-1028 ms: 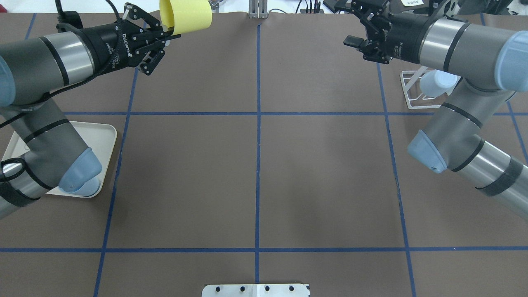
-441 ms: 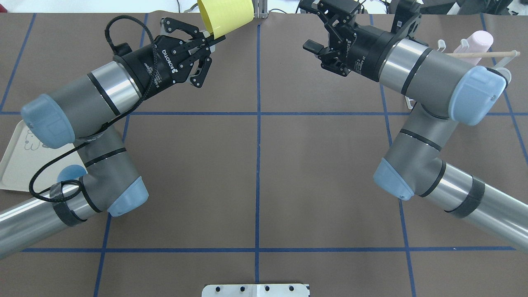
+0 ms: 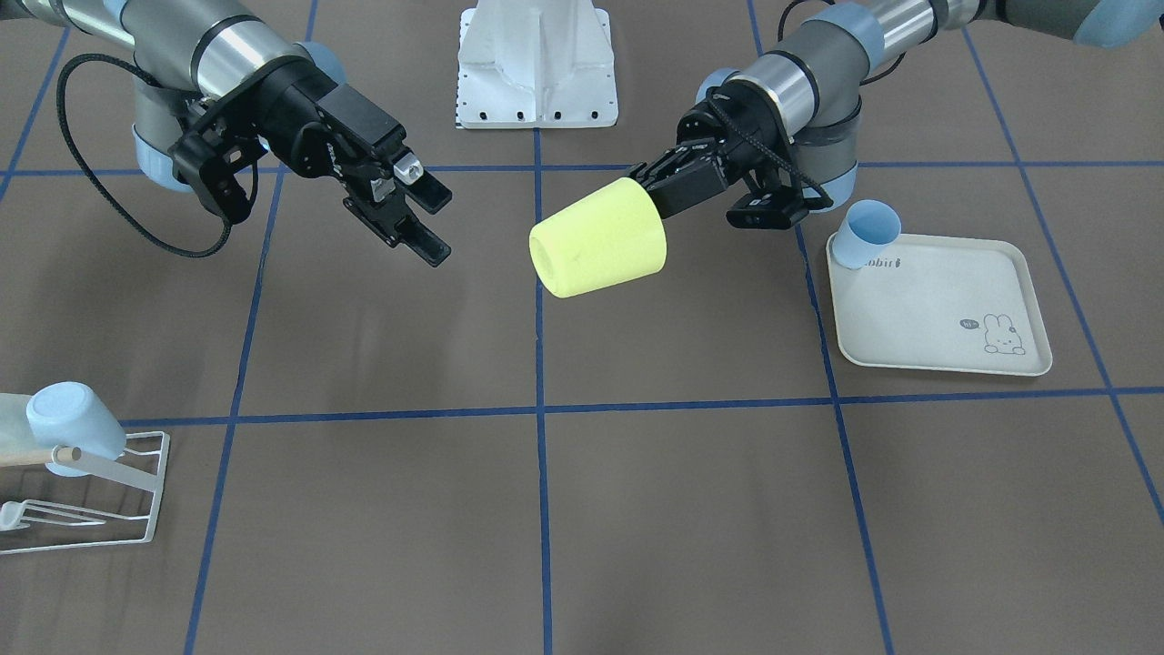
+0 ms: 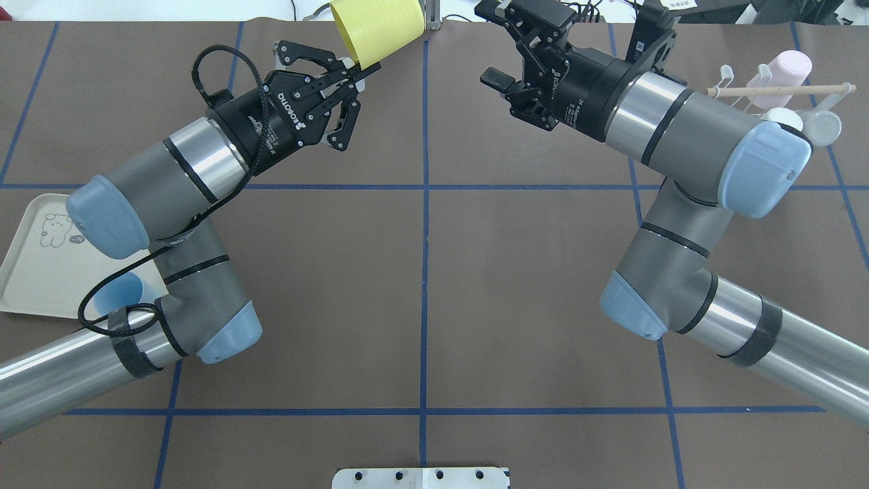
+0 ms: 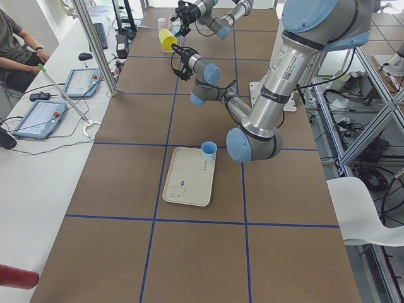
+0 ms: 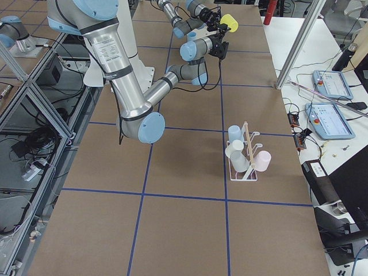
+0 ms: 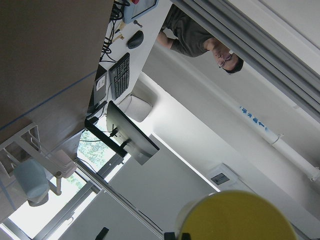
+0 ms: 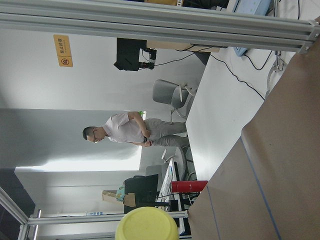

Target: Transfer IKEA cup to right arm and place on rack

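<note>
The yellow IKEA cup (image 3: 596, 238) hangs on its side above the table's middle line, its open end towards the robot. My left gripper (image 3: 671, 186) is shut on its rim; in the overhead view the cup (image 4: 377, 30) sits at the top edge, just beyond the left gripper (image 4: 356, 68). My right gripper (image 3: 435, 223) stands open a short way from the cup's closed bottom, apart from it, also seen as the right gripper (image 4: 490, 44). The right wrist view shows the cup's bottom (image 8: 147, 225) low in frame. The white wire rack (image 3: 162, 487) with wooden dowel (image 4: 781, 89) stands far on my right.
The rack (image 6: 248, 144) holds a light blue cup (image 3: 73, 420), a pink cup (image 4: 787, 68) and a white one. A cream rabbit-print tray (image 3: 937, 309) on my left carries a small blue cup (image 3: 868, 232). A person sits beyond the table's far edge.
Both arms have swung in towards the middle line. The left gripper carried the yellow cup to the right; the open right gripper moved left towards it.
</note>
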Tool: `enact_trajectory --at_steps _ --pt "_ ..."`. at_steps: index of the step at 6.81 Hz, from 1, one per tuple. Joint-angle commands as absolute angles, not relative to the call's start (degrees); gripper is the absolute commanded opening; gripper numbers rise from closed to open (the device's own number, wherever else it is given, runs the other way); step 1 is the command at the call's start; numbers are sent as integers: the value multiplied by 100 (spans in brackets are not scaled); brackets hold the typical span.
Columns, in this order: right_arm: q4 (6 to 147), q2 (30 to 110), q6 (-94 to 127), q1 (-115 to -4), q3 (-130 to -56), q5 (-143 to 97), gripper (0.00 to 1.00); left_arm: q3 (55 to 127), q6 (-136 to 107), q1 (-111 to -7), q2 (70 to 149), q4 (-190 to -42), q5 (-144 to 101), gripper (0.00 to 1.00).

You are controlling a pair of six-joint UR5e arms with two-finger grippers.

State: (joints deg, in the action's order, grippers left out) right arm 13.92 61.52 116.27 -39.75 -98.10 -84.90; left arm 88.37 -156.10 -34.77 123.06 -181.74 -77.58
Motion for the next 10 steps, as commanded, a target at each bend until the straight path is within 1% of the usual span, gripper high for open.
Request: enact_trajectory --at_steps 1,5,6,9,10 --pt "1397 6126 11584 -3955 -9765 -8481 100 8508 -15618 -3210 12726 -18158 -7517 0" --pt "1398 6117 11505 -3762 -9756 -8149 100 8447 -15601 -2919 12893 -18088 -7287 0" --pt "1397 6117 11505 -3753 -9756 -8147 100 8307 -15583 -2866 13041 -18088 -7269 0" --pt "1397 6117 11514 -3753 -9765 -8139 98 8297 -15574 -2830 13069 -18079 -7260 0" --pt "1406 6082 11514 -3753 -9765 -8139 49 8297 -15566 -2821 13069 -18079 -7260 0"
